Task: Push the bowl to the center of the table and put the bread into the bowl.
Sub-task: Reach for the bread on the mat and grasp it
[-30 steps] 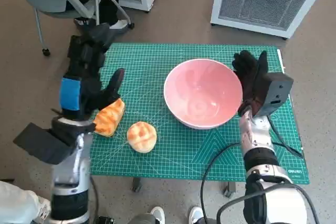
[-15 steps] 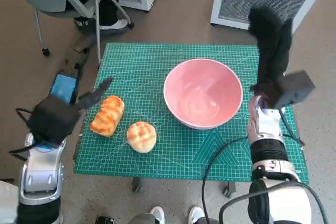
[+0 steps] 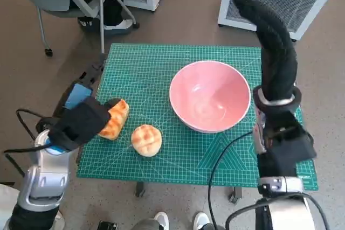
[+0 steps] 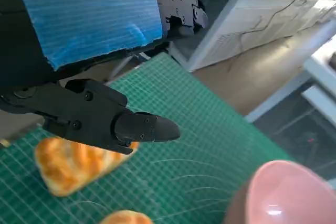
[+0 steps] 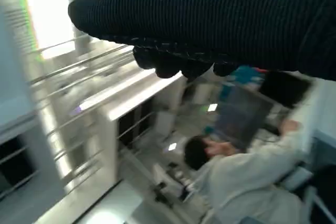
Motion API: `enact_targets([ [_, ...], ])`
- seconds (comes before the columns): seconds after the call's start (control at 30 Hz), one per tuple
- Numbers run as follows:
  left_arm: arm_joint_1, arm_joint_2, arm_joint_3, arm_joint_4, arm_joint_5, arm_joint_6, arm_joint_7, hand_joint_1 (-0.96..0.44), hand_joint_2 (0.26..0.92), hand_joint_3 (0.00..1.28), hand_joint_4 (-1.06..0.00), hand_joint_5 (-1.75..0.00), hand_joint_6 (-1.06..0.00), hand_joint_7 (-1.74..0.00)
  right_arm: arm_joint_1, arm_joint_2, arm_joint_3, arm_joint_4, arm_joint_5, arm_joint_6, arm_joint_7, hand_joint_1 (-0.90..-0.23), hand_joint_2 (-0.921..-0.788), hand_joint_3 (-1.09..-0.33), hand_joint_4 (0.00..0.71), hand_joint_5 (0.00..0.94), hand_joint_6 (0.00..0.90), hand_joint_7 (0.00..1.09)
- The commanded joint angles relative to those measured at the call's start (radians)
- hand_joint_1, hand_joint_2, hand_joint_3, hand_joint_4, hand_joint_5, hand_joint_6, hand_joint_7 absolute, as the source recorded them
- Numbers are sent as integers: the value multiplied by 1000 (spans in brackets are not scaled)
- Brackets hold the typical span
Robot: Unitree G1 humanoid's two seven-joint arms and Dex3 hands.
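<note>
Bread (image 4: 68, 163) under left fingers (image 4: 142, 128) (untouched)

Before us the mat (image 3: 161, 68) on the table, our bowl (image 3: 209, 102) right of centre, two breads left of it, one (image 3: 114, 119) beside the other (image 3: 146, 139), nearer us.

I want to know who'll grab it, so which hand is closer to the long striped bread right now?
The left hand. It sits right at the striped bread, over its outer end near the mat's edge. The right hand is raised high beyond the pink bowl, across the table from that bread.
</note>
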Motion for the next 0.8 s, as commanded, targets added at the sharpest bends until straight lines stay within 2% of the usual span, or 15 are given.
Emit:
enact_targets([
  [0.03,11,30,-31,-3,42,40,-31,-401,921,128,-191,-15,-273,-51,59,-12,9,-66,-42,35,-15,-567,-921,-750,279,15,27,689],
  [0.13,13,41,-49,-15,62,64,-48,-416,921,130,-200,-17,-283,-49,71,-9,10,-85,-52,47,-22,-569,-921,-747,283,16,19,694],
  [0.53,24,62,-117,-14,132,121,-104,-458,921,144,-202,-10,-290,-32,76,-1,14,-78,-109,75,-83,-563,-921,-745,297,21,5,723],
  [0.8,28,56,-152,20,154,135,-123,-475,921,156,-201,-6,-278,-18,86,3,26,-86,-97,90,-86,-562,-921,-747,302,22,0,722],
])
